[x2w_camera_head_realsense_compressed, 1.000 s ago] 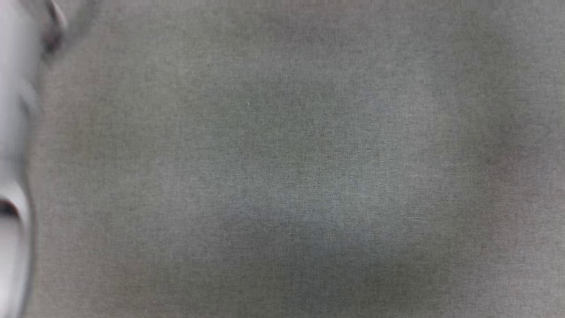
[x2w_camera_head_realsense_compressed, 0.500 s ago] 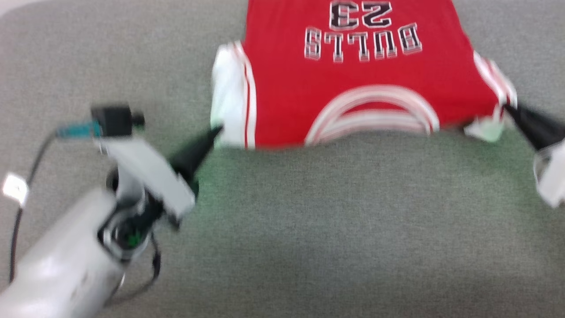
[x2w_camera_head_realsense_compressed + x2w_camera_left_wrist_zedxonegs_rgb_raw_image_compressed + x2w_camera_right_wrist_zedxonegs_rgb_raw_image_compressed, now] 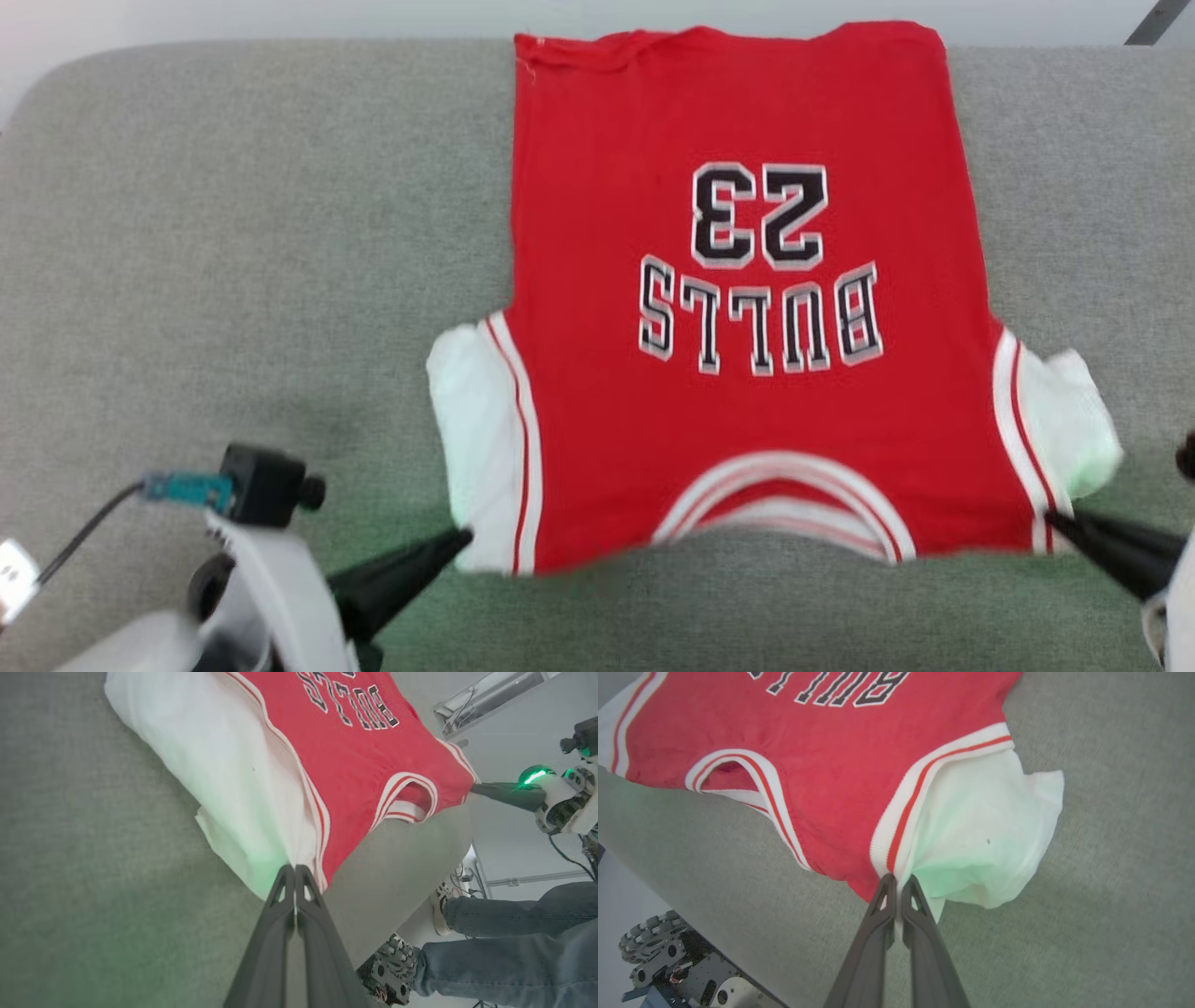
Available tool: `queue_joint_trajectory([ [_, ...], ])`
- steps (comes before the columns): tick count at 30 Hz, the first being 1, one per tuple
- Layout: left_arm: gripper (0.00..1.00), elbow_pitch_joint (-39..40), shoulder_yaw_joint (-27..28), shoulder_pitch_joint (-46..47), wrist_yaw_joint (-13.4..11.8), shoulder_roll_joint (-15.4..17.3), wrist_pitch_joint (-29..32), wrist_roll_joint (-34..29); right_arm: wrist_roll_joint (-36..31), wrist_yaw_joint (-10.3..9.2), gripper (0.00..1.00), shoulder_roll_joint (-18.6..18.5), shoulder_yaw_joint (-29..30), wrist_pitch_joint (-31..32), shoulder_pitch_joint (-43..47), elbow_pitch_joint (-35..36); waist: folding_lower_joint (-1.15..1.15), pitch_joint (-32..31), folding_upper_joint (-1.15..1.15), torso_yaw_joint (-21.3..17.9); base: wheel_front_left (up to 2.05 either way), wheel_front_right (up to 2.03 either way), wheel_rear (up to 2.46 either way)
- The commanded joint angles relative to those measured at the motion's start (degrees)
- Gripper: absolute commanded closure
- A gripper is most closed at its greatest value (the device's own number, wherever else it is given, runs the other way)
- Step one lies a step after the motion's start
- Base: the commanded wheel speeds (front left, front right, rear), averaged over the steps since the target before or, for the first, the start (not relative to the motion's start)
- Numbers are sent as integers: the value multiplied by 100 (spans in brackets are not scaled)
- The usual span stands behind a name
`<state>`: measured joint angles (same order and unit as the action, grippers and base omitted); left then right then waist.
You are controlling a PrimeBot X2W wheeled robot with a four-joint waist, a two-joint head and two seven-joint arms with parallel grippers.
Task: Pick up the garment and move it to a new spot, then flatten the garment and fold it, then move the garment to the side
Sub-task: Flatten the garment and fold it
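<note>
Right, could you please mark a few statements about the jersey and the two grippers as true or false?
1. The garment lies on the grey padded surface with its lettering facing up. True.
2. The left gripper hangs open, clear of the cloth. False: it is shut on the garment beside the white sleeve.
3. The right gripper is shut on the garment at the opposite shoulder seam. True.
4. The neckline points away from the robot. False: it is at the near edge, between the two grippers.
</note>
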<state>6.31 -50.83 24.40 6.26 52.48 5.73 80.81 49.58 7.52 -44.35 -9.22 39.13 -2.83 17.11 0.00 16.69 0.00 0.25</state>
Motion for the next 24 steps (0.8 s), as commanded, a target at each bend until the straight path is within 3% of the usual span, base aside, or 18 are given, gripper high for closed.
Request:
queue_joint_trajectory([
  [1, 100, 190, -27, -181, -80, 141, -2, -4, -64, -6, 100, 70, 209, 210, 301, 191, 0, 8, 0, 15, 0, 0, 0],
  [5, 100, 565, -37, -407, -291, 310, -94, 15, -197, -6, 100, 371, 734, 639, 965, 650, 0, 55, 0, 77, 0, 0, 0],
  [11, 100, 593, -101, -529, -343, 161, -149, 84, -506, -6, 100, 692, 984, 942, 1341, 907, 0, 126, 0, 83, 0, 0, 0],
  [16, 100, 134, -126, -451, -279, -169, -224, 130, -673, -6, 100, 782, 717, 1079, 1046, 716, 0, 229, 0, 37, 0, 0, 0],
  [24, 100, -909, -230, -230, -81, -901, -374, 40, -907, -6, 100, 870, -25, 760, 544, -412, 0, 325, 0, 29, 0, 0, 0],
])
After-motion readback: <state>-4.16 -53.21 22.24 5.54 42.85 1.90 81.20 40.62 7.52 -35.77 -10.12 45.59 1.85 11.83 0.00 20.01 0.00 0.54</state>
